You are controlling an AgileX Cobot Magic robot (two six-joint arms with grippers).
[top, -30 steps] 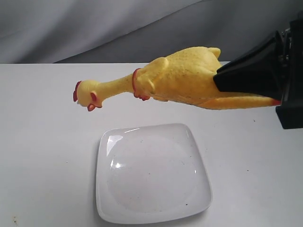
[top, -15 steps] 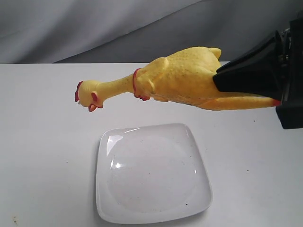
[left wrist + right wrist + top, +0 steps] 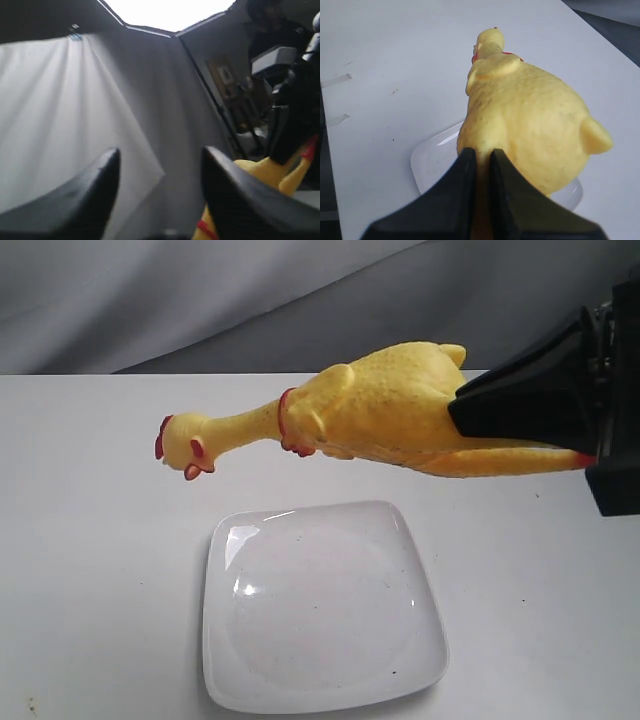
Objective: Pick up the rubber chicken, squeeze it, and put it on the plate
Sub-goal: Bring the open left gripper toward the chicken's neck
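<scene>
- My right pincer (image 3: 462,412) is closed down narrow on the rubber chicken (image 3: 380,410), gripping it at the tail end where the legs run out
- In the right wrist view my two black fingers (image 3: 502,185) stand almost together, with only a thin strip of yellow pinched between them at the right pincer (image 3: 481,156)
- The rubber chicken (image 3: 530,115) is up in the air, lying close to level, and touches nothing but my grip
- Its head points to the left of the exterior view and sits a little lower than the plump body; the red comb (image 3: 160,435) and red collar (image 3: 288,420) are plain to see
- A red foot tip (image 3: 583,457) shows just under my right pincer
- The plate (image 3: 320,640) lies flat on the white table (image 3: 90,570) below the toy, with a clear gap between them
- From the right wrist the plate (image 3: 427,160) shows under the body, its rim coming out on both sides
- The plate holds nothing; only small dark specks show on its glaze
- My left pincer (image 3: 160,200) stands with its jaws well apart and has hold of nothing; between its fingers (image 3: 75,200) I see the grey cloth (image 3: 65,100) hung behind the table and, low down, part of the rubber chicken
- From the left wrist the rubber chicken (image 3: 265,172) shows on both sides of one of my fingers, partly in the gap; whether it touches that finger I cannot tell
- My left pincer does not show in the exterior view
</scene>
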